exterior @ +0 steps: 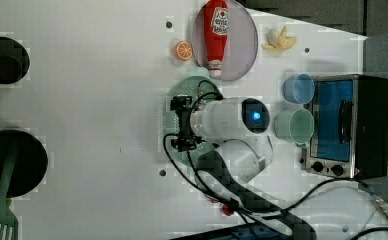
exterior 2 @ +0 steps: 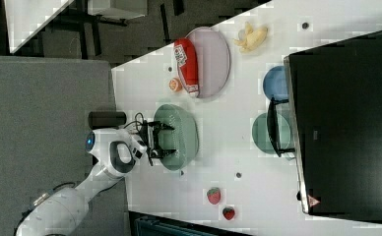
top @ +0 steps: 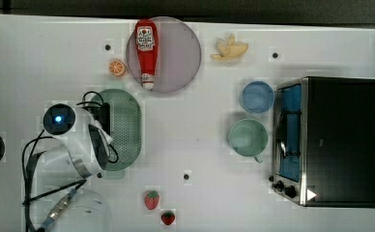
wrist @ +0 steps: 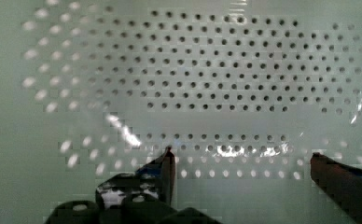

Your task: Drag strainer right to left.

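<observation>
The strainer (top: 127,126) is a pale mint-green oval colander lying on the white table, left of centre in the top view. The arm's white wrist covers its left part there. My gripper (exterior 2: 165,140) hangs over the strainer's (exterior 2: 184,132) bowl, open, with its two fingers spread wide. In the wrist view the perforated floor of the strainer (wrist: 207,84) lies close beneath, and the gripper (wrist: 242,163) has one dark fingertip (wrist: 167,165) on each side with nothing between them. In the left view the black gripper (exterior: 182,125) sits above the strainer's rim (exterior: 198,79).
A grey-lilac plate (top: 180,53) with a ketchup bottle (top: 146,50) stands just beyond the strainer, an orange slice (top: 117,67) beside it. A blue cup (top: 256,96), a green cup (top: 247,137) and a toaster oven (top: 330,140) stand at the top view's right. Two strawberries (top: 151,199) and a banana (top: 230,49) lie nearby.
</observation>
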`<control>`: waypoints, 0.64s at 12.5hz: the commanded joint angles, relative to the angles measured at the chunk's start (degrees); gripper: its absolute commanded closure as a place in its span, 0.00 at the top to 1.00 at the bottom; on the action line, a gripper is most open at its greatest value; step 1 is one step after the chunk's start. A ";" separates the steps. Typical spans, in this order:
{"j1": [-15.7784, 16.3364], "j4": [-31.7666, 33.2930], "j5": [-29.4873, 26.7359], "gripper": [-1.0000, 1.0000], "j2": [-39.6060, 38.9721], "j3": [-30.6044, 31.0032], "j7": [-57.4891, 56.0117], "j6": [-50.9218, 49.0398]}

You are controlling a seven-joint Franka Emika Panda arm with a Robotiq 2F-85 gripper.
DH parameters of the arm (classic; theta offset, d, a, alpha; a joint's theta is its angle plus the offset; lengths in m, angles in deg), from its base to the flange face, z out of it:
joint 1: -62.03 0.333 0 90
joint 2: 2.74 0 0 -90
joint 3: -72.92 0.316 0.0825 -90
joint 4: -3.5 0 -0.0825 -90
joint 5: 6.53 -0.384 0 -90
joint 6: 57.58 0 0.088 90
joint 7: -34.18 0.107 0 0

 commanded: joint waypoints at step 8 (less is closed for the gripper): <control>9.06 -12.30 -2.21 1.00 -6.48 2.00 13.52 -0.11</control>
